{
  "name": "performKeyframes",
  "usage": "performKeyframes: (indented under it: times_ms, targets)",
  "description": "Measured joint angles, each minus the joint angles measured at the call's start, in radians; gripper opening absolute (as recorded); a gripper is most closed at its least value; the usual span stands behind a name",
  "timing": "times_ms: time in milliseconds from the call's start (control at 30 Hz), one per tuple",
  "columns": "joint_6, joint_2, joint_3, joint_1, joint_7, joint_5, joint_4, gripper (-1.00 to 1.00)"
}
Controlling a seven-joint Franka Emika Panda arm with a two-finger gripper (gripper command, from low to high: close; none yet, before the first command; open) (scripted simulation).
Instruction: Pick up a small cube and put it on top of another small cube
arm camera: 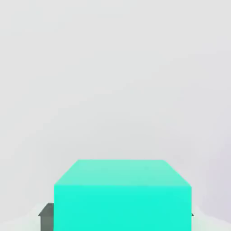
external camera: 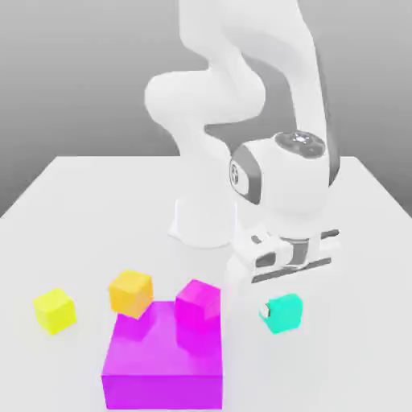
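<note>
ok so this looks like the grasp step to me: the gripper (external camera: 282, 312) is down at the teal cube (external camera: 284, 314) and has its two fingers closed on it, one on each side. In the hand view the cube sits right between them with no gap I can make out, so I'd call it clamped. The cube is on the exterior view's right, low at the white table (external camera: 346, 366), and I can't tell if it's resting there or a hair above

Next move imo is a straight lift, high enough to go over everything, then a swing across to whichever cube is the base. The task doesn't say which one, so pick from the yellow cube (external camera: 55, 311) out on the exterior view's left, the orange cube (external camera: 130, 294) by the far corner of the big purple block (external camera: 164, 390), or the magenta cube (external camera: 198, 304) that looks to be up on that block

Yellow seems the easy target since it's well apart from the block, but it's also the longest carry. Either way, line up over the center, lower gently, and only let go once the faces meet
</note>
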Motion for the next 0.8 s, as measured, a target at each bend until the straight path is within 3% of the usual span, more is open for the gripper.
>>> performKeyframes:
  times_ms: [167,500,667,700,800]
  targets:
    - [-0.106,-0.15,-0.051,-0.087,-0.03,-0.152,0.005,-1.0]
    - [-0.436,-0.408,-0.334,-0.312,-0.271,-0.088,0.029,-1.0]
    - [-0.289,-0.288,-0.375,-0.321,-0.312,-0.061,-0.002,-1.0]
    - [-0.255,-0.261,-0.378,-0.319,-0.316,-0.057,-0.009,1.0]
    - [-0.255,-0.261,-0.378,-0.319,-0.316,-0.057,-0.009,1.0]
